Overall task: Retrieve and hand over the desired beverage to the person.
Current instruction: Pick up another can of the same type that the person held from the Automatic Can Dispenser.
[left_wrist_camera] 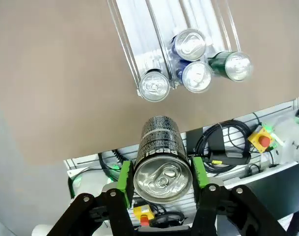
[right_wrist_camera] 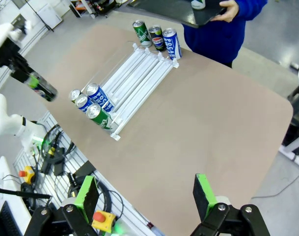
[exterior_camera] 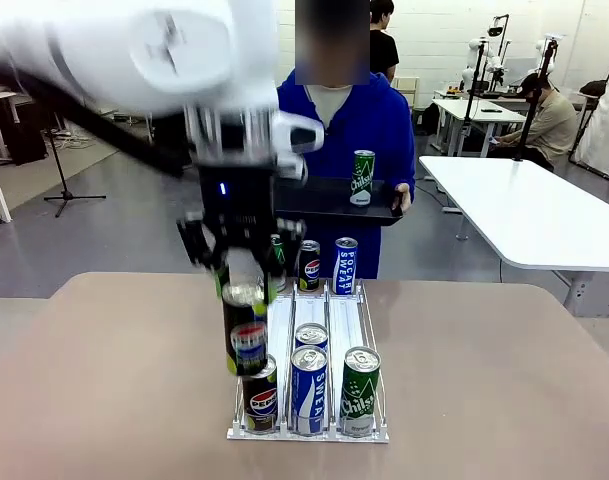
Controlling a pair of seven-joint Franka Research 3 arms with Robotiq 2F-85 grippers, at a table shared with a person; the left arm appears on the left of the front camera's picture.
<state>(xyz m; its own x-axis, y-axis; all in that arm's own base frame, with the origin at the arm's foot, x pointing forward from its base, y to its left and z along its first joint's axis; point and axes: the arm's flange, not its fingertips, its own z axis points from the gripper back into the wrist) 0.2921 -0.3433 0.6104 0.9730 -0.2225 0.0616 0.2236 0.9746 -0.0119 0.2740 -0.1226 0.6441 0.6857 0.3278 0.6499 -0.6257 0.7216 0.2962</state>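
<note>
Table: I saw a tan round-cornered table (exterior_camera: 504, 390) carrying a clear acrylic three-lane can rack (exterior_camera: 282, 325).
Person: the person in a royal-blue hoodie (exterior_camera: 379, 125) held a dark tray (exterior_camera: 324, 200) with one green can (exterior_camera: 362, 177) upright on it.
Rack contents: four cans sat at the near end and three at the far end.
Left gripper (left_wrist_camera: 161, 176): I had it clamped on a black Pepsi can (exterior_camera: 246, 325).
Can: its long axis stood vertical, lifted above the rack's left lane, top toward the wrist.
Right gripper (right_wrist_camera: 147, 196): jaws spread wide, holding nothing.
</note>
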